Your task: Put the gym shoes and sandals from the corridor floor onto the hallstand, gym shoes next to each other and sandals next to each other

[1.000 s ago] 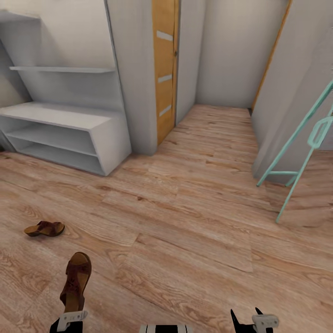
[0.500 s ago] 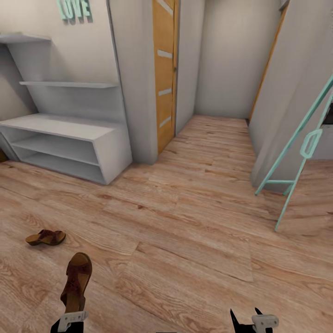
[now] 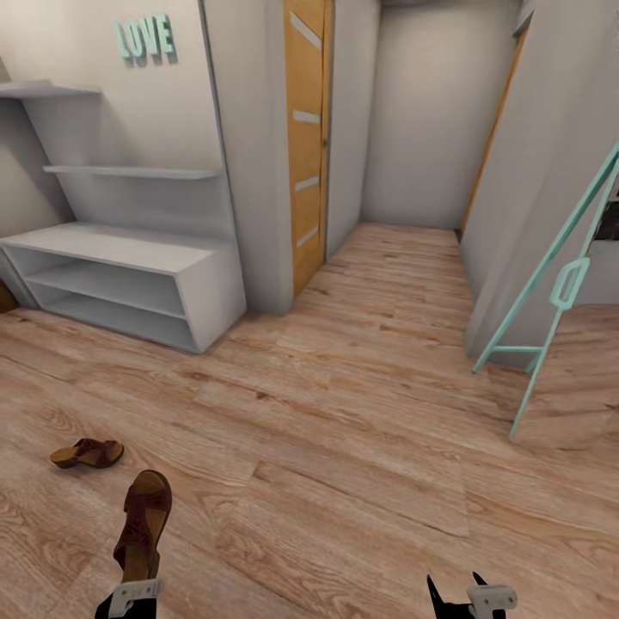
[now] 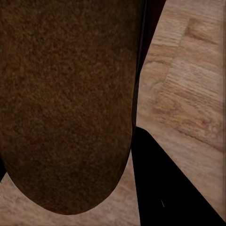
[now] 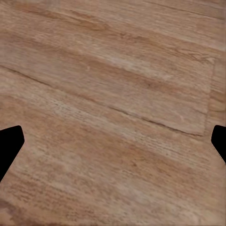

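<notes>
so the left gripper (image 3: 131, 593) at the bottom edge of the head view is closed on the heel end of a flat dark-brown sandal with reddish-brown straps over a plain brown footbed (image 3: 142, 523), which sticks out forward from it with the rounded toe pointing away from the robot. in the left wrist view that sandal's grainy brown sole (image 4: 66, 103) sits right against one dark finger (image 4: 160, 188), so it looks clamped from the side edges. i'd guess it's light and fairly stiff along the sole, with a bit of flex near the toe, so holding it at the heel makes the far end want to droop or swing; a grip nearer the middle of the sole would be steadier, but this one seems fine for a short carry. the right gripper (image 3: 464, 597) is spread wide with nothing between its fingers, and the right wrist view looks past them at the light brown wood-plank floor (image 5: 113, 108). the second brown sandal (image 3: 86, 452) lies flat on the planks just ahead and to the left of the held one, probably easiest to pinch across its side edges. well beyond, against the wall, stands the low white-grey shoe rack with a bench top and two open shelves (image 3: 120, 249), with a mint ladder-style stand (image 3: 550, 284) off to the right.
</notes>
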You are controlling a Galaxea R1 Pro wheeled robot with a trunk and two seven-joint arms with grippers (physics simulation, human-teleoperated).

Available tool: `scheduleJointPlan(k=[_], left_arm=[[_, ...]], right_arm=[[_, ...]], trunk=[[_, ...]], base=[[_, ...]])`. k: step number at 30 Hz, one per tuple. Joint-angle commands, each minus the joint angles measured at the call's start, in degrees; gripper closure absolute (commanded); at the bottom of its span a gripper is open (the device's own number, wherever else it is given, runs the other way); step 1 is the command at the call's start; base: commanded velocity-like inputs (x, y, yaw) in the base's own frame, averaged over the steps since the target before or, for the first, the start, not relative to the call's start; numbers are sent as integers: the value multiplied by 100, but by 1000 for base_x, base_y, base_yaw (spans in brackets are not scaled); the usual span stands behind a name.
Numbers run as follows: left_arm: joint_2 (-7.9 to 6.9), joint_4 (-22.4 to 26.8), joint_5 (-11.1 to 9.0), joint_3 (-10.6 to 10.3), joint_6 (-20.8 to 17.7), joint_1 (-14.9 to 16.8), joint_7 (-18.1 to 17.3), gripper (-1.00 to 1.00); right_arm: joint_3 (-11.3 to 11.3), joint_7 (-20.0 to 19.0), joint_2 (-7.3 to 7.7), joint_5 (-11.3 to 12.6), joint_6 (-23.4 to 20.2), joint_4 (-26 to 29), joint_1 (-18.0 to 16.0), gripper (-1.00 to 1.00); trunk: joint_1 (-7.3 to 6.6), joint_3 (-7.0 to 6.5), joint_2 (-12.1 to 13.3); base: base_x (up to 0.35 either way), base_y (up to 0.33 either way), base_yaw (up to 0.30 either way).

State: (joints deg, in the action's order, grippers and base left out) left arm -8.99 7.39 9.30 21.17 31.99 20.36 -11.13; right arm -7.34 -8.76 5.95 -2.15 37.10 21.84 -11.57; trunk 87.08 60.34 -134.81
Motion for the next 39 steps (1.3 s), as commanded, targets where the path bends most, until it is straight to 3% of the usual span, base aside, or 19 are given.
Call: scheduleJointPlan(k=[1,5,11,28,39], left_arm=[[1,-6,73,54,18,3,-21,100],[1,-3,73,54,18,3,-21,100],[2,-1,76,51,18,3,-21,100],[4,0,90,46,18,3,-21,100],[3,0,72,54,18,3,-21,100]], right_arm=[[-48,-47,-5,-22,16,-4,-3,-100],[-48,-47,-14,-18,16,-1,-3,-100],[-48,-40,-52,-14,23,2,-3,-100],[-40,-38,-84,-17,25,-12,-3,-100],[-39,-38,-86,-22,25,-13,-3,-100]], trunk=[[-24,-17,40],[-111,-94,200],[-111,-95,200],[-111,-95,200],[-111,-95,200]], base=[[0,0,0],[0,0,0],[0,0,101],[5,0,271],[216,156,279]])
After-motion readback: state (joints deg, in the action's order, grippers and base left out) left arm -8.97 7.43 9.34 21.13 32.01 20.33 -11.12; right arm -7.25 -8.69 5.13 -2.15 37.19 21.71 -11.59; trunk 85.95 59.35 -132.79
